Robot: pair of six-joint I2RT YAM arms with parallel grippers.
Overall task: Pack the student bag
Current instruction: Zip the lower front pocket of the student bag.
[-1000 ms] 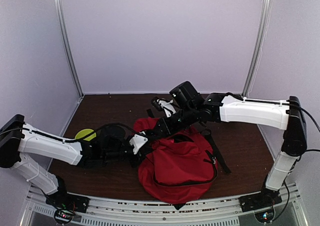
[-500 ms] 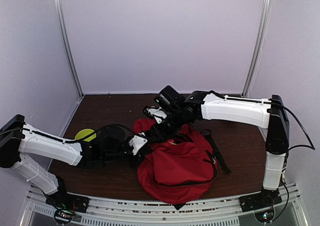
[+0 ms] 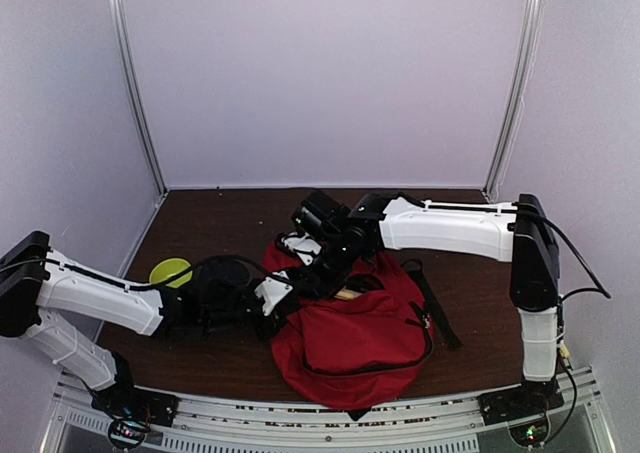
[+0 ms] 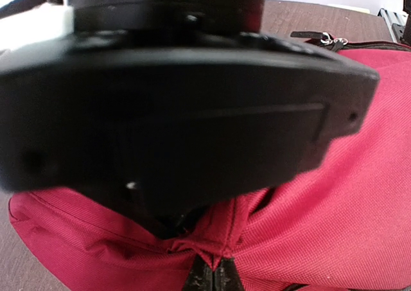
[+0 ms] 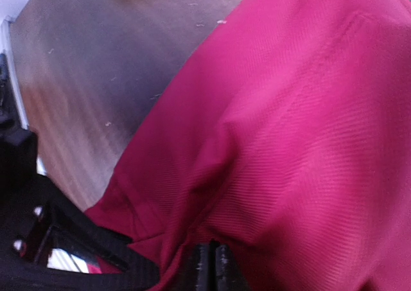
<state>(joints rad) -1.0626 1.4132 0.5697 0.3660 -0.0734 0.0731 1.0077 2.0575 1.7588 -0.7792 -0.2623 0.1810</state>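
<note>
The student bag, a red fabric backpack with black straps, lies on the brown table between the arms. My left gripper is at the bag's left edge; in the left wrist view its jaws are shut on a pinched fold of red fabric. My right gripper reaches down to the bag's upper left edge, close above the left one. In the right wrist view its jaws are shut on a gathered fold of the bag. A black gripper body fills the top of the left wrist view.
A yellow-green disc lies on the table left of the bag, behind my left arm. A small tan patch shows at the bag's mouth. Pale walls with metal posts enclose the table's back and sides. Bare wood shows beyond the bag.
My right arm has swung left and down onto the bag's upper left edge, and its jaws have closed on the fabric. The left arm has barely moved.
</note>
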